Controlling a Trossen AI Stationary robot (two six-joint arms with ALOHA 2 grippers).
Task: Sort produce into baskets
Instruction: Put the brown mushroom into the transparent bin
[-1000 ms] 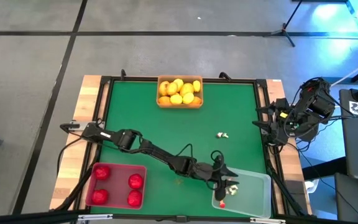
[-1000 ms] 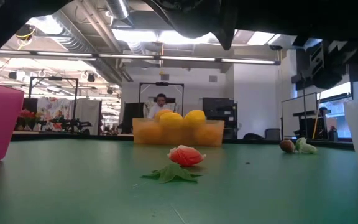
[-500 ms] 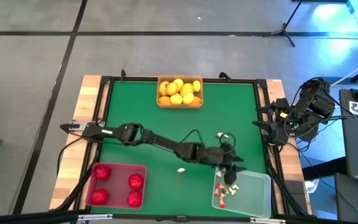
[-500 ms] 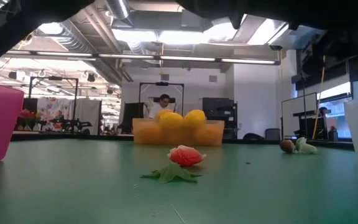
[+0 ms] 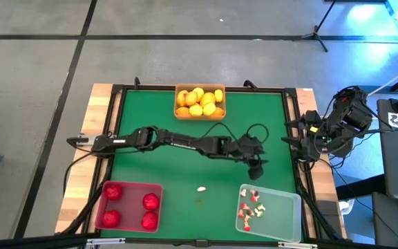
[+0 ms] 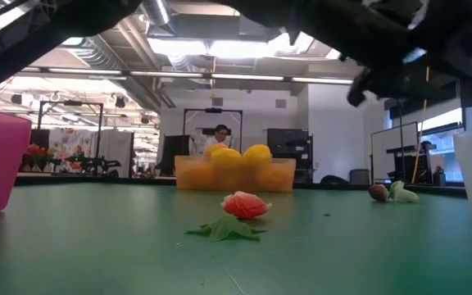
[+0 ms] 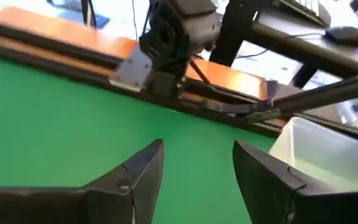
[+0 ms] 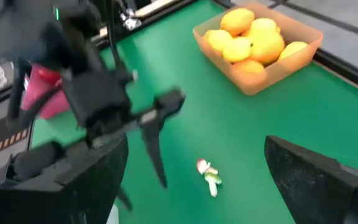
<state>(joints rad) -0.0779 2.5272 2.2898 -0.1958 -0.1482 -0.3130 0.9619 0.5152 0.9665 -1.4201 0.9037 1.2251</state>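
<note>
Left hand: open, empty, moved from clear basket toward radish near counter's right edge; previous piece delivered.

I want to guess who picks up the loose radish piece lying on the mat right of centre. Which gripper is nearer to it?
Left. The left gripper hovers right beside the radish piece, jaws open and empty. The right gripper waits at the table's right edge, farther off.
</note>
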